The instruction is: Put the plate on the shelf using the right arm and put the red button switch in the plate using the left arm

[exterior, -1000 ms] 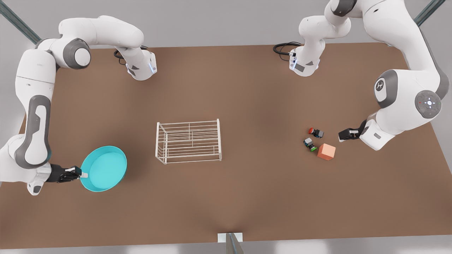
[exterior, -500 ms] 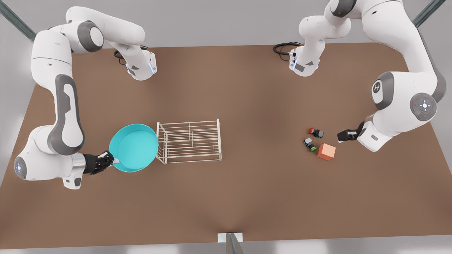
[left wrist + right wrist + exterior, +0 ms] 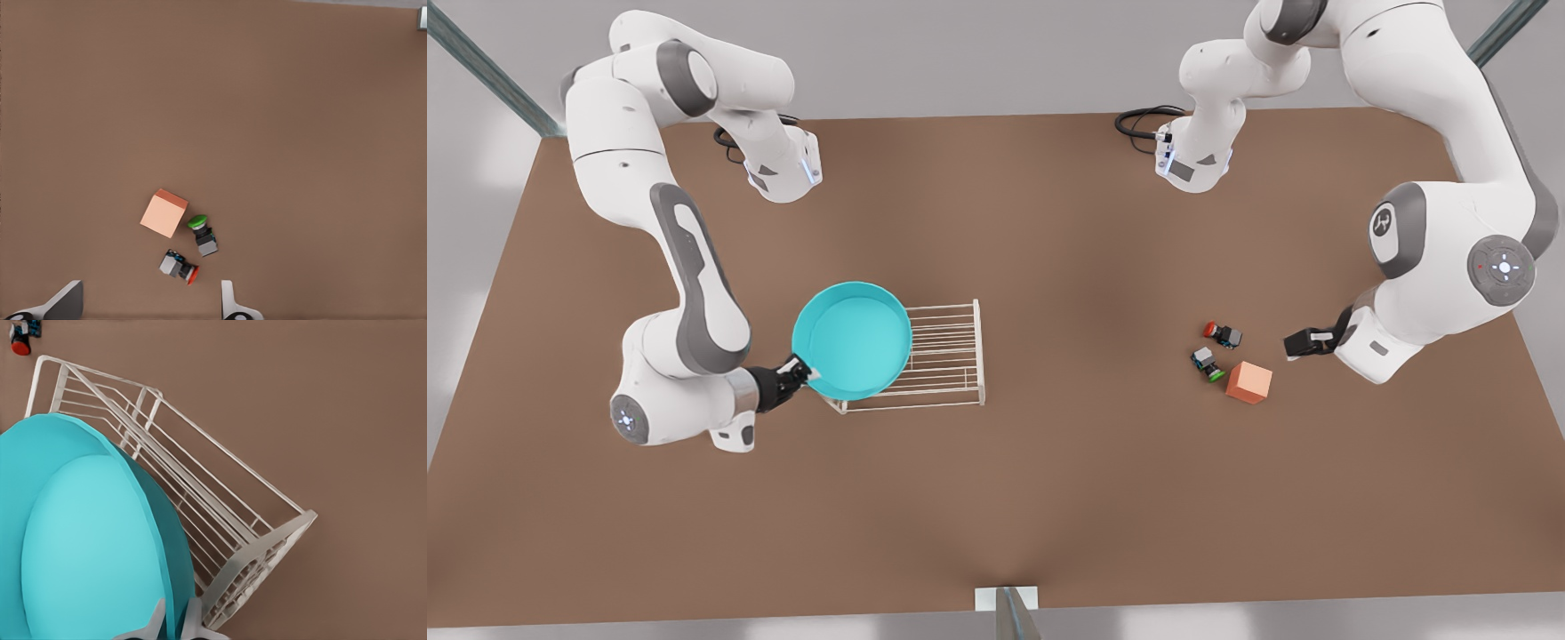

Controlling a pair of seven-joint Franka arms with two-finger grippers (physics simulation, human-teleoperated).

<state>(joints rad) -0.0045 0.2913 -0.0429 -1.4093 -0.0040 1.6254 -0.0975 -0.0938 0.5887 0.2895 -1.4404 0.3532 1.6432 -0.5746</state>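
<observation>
Overhead, the right gripper point(image 3: 799, 371) is clamping the turquoise plate point(image 3: 852, 340) by its rim above one end of the white wire shelf point(image 3: 943, 356), mid-table. The left gripper point(image 3: 1296, 344) is waiting near the red button switch point(image 3: 1221, 333), green-capped switch point(image 3: 1208, 363) and orange cube point(image 3: 1248, 382).

Its wrist view is showing fingers point(image 3: 67, 301) spread apart.

The right wrist view is showing fingers point(image 3: 193, 618) pinching the rim.

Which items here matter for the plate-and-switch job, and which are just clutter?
Job: plate, gripped at its rim by the right gripper, over the shelf; red button switch near the open left gripper.
Clutter: green-capped switch, orange cube.
</observation>
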